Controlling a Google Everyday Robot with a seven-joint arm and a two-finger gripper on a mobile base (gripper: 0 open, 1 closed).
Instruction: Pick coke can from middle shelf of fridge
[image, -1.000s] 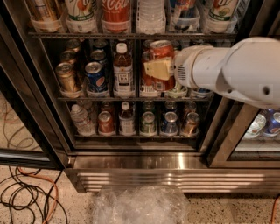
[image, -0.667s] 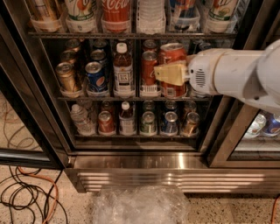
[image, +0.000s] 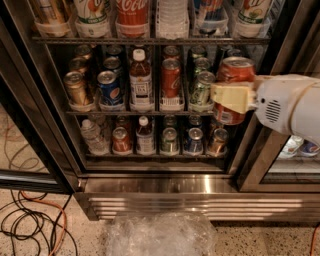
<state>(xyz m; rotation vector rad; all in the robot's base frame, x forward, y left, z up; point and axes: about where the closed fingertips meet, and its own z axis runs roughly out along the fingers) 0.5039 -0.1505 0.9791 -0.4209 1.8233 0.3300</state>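
Your end effector (image: 231, 97) is clenched on the coke can (image: 235, 70), its yellow pad across the can's side. Can upright, at the right end of the middle shelf (image: 150, 113), just right of that shelf's green can (image: 201, 89); fridge (image: 165, 185) base below the shelf

Matt cream plastic gripper (image: 228, 96) at the fridge's (image: 150, 184) right grips the glossy metal coke can (image: 235, 70); ribbed steel base (image: 200, 207) gleams.
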